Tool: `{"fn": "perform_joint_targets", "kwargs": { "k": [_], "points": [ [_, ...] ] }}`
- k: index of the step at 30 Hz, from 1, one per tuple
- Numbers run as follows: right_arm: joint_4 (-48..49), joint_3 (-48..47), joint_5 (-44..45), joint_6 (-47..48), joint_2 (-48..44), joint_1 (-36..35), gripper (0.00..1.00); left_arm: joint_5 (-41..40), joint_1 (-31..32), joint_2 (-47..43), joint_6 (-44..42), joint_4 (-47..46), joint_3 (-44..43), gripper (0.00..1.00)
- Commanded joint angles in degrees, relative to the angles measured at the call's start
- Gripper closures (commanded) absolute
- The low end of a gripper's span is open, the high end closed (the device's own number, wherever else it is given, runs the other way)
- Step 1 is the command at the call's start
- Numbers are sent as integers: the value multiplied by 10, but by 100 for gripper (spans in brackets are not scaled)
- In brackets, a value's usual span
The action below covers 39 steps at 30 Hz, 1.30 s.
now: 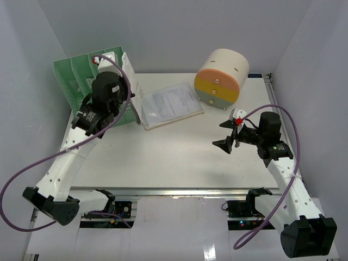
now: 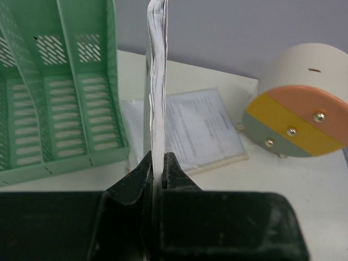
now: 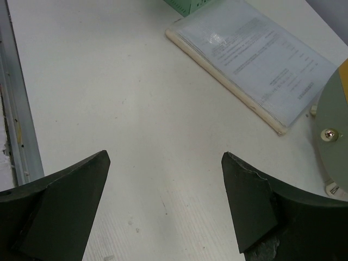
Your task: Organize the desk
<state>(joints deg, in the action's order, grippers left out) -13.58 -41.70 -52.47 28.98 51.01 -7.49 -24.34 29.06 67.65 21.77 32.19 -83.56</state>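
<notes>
Desk [image 1: 163, 157], white and flat, spreads beneath both arms. The left gripper [image 2: 157, 163] is pinched nearly closed on a thin upright sheaf [image 2: 157, 81], probably sleeved papers seen edge-on, just beside the green rack [image 2: 54, 109]. The right gripper [image 3: 166, 157] hovers with its jaws wide apart, holding nothing, near a flat folder [image 3: 255, 60].

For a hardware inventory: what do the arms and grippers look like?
Left arm and right arm: white perforated links, black joints and bases, a purple cable each. Left gripper and right gripper: black, wedge-shaped jaws; a red dot on the right.
</notes>
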Motion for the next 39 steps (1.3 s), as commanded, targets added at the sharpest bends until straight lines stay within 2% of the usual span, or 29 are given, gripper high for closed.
{"fn": "perform_joint_targets", "kwargs": {
  "k": [1,7,13,26,39],
  "points": [
    [65,14,-28,-15,-25,10,10,-23,-38,57,-66,6,-95,100],
    [66,20,-26,-15,-27,20,10,-25,-78,139,-91,17,-195,100],
    [66,20,-18,-16,-31,21,10,-12,-117,203,-101,32,-253,100],
    [66,20,-14,-16,-28,23,10,2,-156,196,-115,12,-241,100],
    [66,21,-6,-15,-27,34,10,81,-205,312,-91,-4,-311,100]
  ]
}}
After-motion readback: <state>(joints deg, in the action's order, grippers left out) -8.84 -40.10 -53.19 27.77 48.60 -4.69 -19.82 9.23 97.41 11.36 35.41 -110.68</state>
